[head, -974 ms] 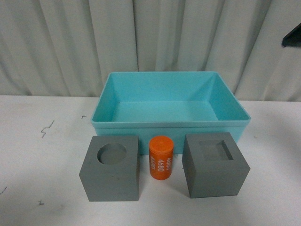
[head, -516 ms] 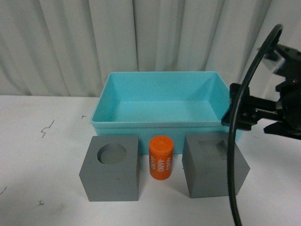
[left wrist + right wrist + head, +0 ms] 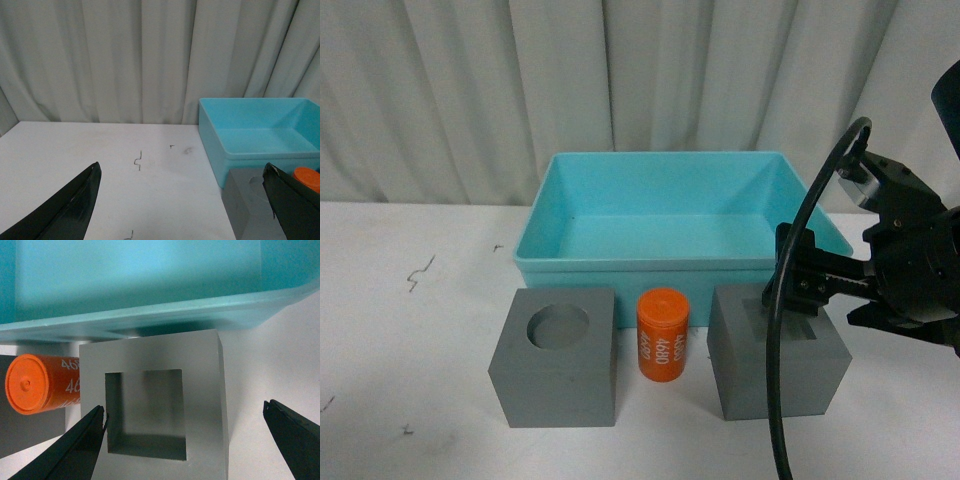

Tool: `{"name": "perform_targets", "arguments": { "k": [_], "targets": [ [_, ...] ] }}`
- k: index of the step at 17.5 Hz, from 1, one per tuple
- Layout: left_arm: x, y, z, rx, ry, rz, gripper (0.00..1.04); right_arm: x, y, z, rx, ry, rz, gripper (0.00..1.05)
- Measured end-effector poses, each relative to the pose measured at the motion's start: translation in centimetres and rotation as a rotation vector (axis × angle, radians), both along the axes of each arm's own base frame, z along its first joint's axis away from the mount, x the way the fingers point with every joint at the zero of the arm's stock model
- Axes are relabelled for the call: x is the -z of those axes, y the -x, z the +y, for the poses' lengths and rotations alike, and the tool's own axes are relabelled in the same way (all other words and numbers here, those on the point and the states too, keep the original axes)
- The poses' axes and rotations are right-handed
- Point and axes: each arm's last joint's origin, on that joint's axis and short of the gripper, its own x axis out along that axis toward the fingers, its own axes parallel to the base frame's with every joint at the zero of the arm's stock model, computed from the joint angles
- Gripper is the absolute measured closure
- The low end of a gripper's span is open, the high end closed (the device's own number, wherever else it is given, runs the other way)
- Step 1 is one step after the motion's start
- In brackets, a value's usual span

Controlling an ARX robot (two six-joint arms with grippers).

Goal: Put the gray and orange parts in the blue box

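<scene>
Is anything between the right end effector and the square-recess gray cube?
Nothing visible. The open right end effector hangs directly over the square-recess cube; the orange cylinder stands off to one side.

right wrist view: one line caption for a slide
Open right pincer poised above the square-recess gray cube, next to the orange cylinder and blue box.
</scene>
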Motion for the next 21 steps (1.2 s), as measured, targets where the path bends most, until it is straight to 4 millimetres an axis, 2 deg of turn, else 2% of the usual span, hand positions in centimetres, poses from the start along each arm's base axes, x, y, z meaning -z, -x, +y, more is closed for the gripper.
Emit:
{"name": "perform_targets", "arguments": {
  "k": [5, 7, 9, 13, 16, 18, 21],
  "targets": [
    [0.0, 0.0, 0.0, 0.0, 0.0, 0.0, 0.07, 0.9, -0.1, 0.0, 0.009, 0.004, 0.03, 0.06],
    [0.0, 0.0, 0.0, 0.0, 0.0, 0.0, 0.07, 2.0, -0.5, 0.0, 0.014, 0.004, 0.033, 0.07],
    [0.0, 0.0, 0.0, 0.0, 0.0, 0.0, 0.07, 2.2, -0.6, -0.2, 0.021, 0.001, 0.027, 0.17],
    [0.0, 0.0, 0.0, 0.0, 0.0, 0.0, 0.07, 2.3, -0.6, -0.3, 0.019, -0.014, 0.026, 0.58],
    [0.0, 0.0, 0.0, 0.0, 0.0, 0.0, 0.07, 2.1, -0.7, -0.6, 0.03, -0.01, 0.018, 0.79],
    [0.0, 0.0, 0.0, 0.0, 0.0, 0.0, 0.07, 1.8, -0.7, -0.8, 0.041, -0.003, 0.015, 0.85],
    [0.0, 0.0, 0.0, 0.0, 0.0, 0.0, 0.07, 1.1, -0.2, -0.7, 0.036, 0.002, 0.023, 0.85]
  ]
}}
